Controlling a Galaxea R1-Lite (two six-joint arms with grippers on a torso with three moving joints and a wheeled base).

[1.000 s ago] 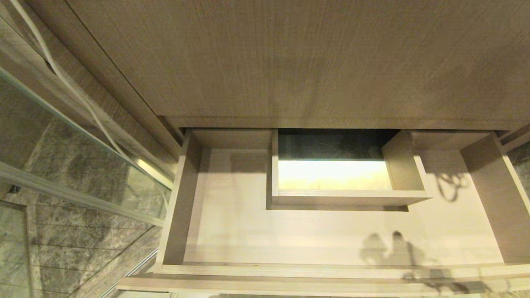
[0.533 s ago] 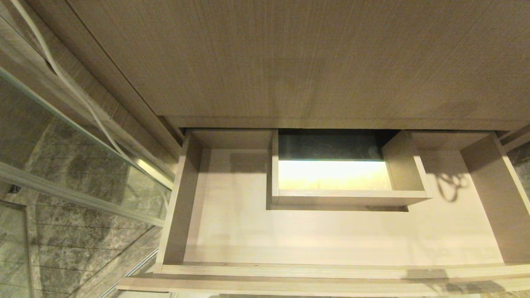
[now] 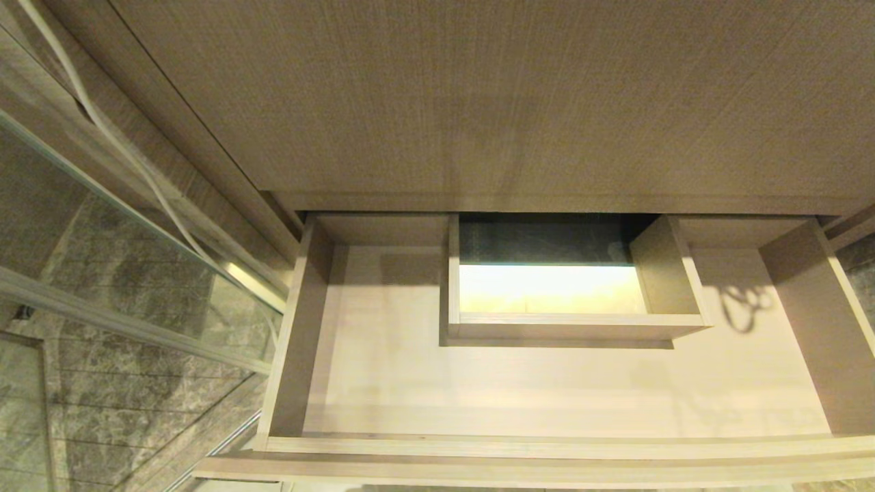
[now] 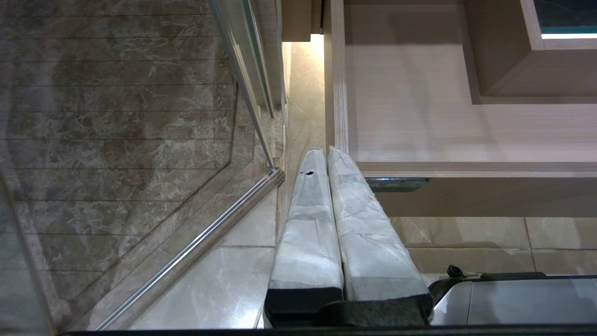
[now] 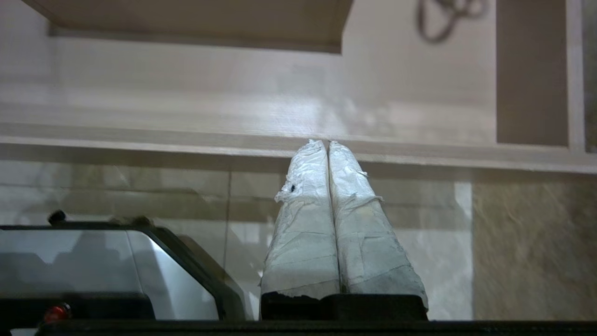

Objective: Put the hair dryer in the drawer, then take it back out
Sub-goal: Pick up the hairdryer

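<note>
The drawer (image 3: 383, 383) stands pulled out under the wood counter (image 3: 478, 96), its pale floor bare around the boxed cut-out (image 3: 574, 328); the hair dryer shows in none of the views. The left pincer (image 4: 326, 154) hangs closed and empty beside the drawer's outer front corner, above the tiled floor (image 4: 224, 284) by the glass shower panel (image 4: 116, 116). The right pincer (image 5: 328, 145) is closed on nothing too, low before the drawer front.
</note>
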